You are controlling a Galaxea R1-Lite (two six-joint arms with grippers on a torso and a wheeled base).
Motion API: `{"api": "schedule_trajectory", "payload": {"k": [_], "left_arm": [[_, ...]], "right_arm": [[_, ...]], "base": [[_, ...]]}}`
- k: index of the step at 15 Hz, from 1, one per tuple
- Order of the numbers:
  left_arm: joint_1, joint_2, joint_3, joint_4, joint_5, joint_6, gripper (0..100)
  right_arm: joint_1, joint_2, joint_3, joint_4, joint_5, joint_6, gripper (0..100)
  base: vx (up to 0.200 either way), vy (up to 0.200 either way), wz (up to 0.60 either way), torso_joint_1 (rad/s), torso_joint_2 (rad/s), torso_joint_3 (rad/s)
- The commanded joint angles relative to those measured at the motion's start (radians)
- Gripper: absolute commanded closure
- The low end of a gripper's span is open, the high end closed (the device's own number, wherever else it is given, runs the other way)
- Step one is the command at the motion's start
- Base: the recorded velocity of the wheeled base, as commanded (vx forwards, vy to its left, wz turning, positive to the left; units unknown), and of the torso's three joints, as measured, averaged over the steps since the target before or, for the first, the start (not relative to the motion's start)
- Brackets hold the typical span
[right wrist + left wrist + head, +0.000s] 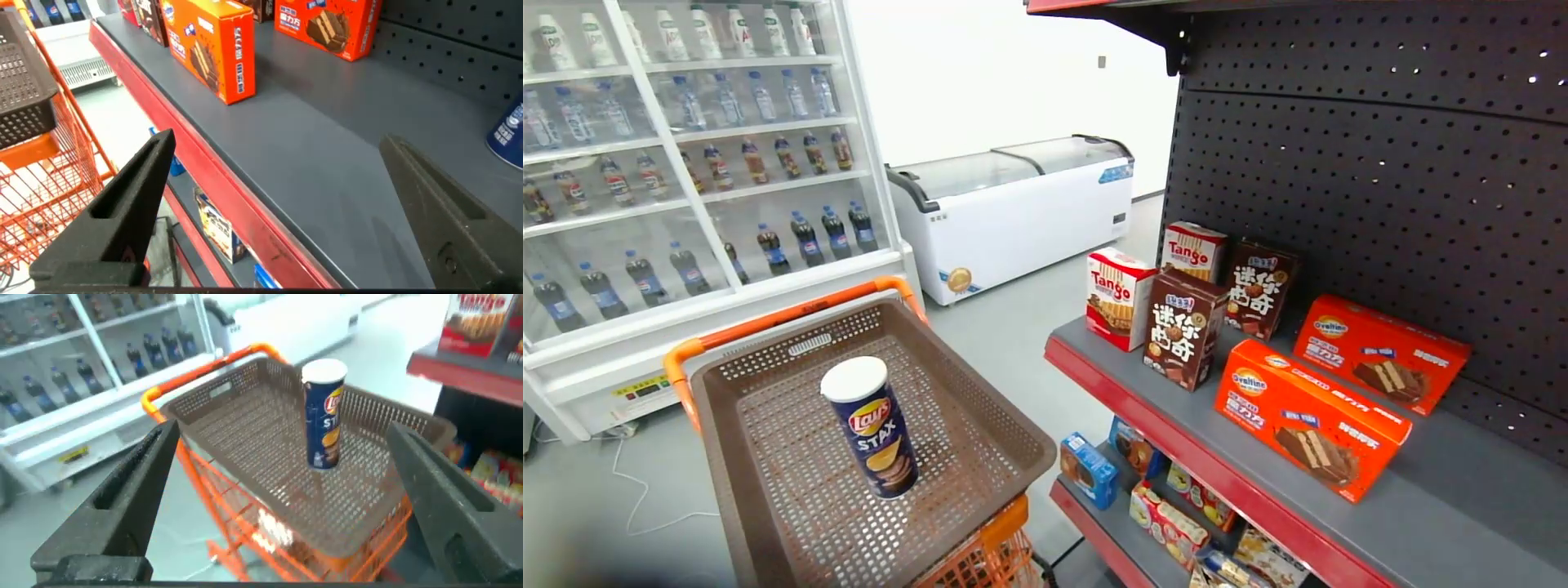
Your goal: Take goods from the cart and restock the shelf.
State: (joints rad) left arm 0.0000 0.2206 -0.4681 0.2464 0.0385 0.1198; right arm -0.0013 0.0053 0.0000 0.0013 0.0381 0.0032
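Orange boxes (1311, 418), probably wafers, line the shelf (1462, 506) beside the cart (980, 388).

— What's over at ten o'clock?
— A glass-door drinks cooler (580, 376), its racks lined with upright bottles (805, 237): pale ones up top, dark ones lower down.
— And straight ahead?
— At twelve o'clock, a white chest freezer (1021, 229) with curved glass lids (1013, 163), against a white wall (980, 73). A round gold sticker (958, 280) sits low on its front.
— Anything down low?
— A thin white cable (637, 490) trails over the grey floor (1005, 335) at eight o'clock, just beside the cooler's base.
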Motion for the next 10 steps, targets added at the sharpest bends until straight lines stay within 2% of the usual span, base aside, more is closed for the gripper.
{"api": "schedule_trajectory", "payload": {"k": [1,2,3,4,5,6,7,9,10], "left_arm": [[0.005,0.405,-0.339,0.275,0.017,0.097,0],[-0.009,0.499,-0.371,0.278,0.024,0.106,0],[-0.023,0.565,-0.373,0.252,0.034,0.100,0],[-0.074,0.608,-0.373,0.241,0.044,0.077,0],[-0.103,0.686,-0.369,0.241,0.050,0.001,0],[-0.094,0.746,-0.359,0.234,0.024,-0.006,0],[-0.064,0.803,-0.336,0.179,-0.031,-0.014,0],[-0.006,0.907,-0.242,-0.048,-0.149,-0.008,0],[0.006,0.945,-0.216,-0.128,-0.181,-0.005,0]], "right_arm": [[0.000,0.001,0.000,0.000,0.000,0.000,0],[0.000,0.001,0.000,0.000,0.000,0.000,0],[0.000,0.001,0.000,0.000,0.000,0.000,0],[0.000,0.001,0.000,0.000,0.000,0.000,0],[0.000,0.001,0.000,0.000,0.000,0.001,0],[0.000,0.001,0.000,0.000,0.000,0.000,0],[0.000,0.001,0.000,0.000,0.000,0.000,0],[0.000,0.001,0.000,0.000,0.000,0.000,0],[0.000,0.001,0.000,-0.001,0.000,0.000,0]], "base": [[0.000,0.000,0.00,0.000,0.00,0.000],[0.000,0.000,0.00,0.000,0.00,0.000],[0.000,0.000,0.00,0.000,0.00,0.000],[0.000,0.000,0.00,0.000,0.00,0.000],[0.000,0.000,0.00,0.000,0.00,0.000],[0.000,0.000,0.00,0.000,0.00,0.000],[0.000,0.000,0.00,0.000,0.00,0.000],[0.000,0.000,0.00,0.000,0.00,0.000],[0.000,0.000,0.00,0.000,0.00,0.000]]}}
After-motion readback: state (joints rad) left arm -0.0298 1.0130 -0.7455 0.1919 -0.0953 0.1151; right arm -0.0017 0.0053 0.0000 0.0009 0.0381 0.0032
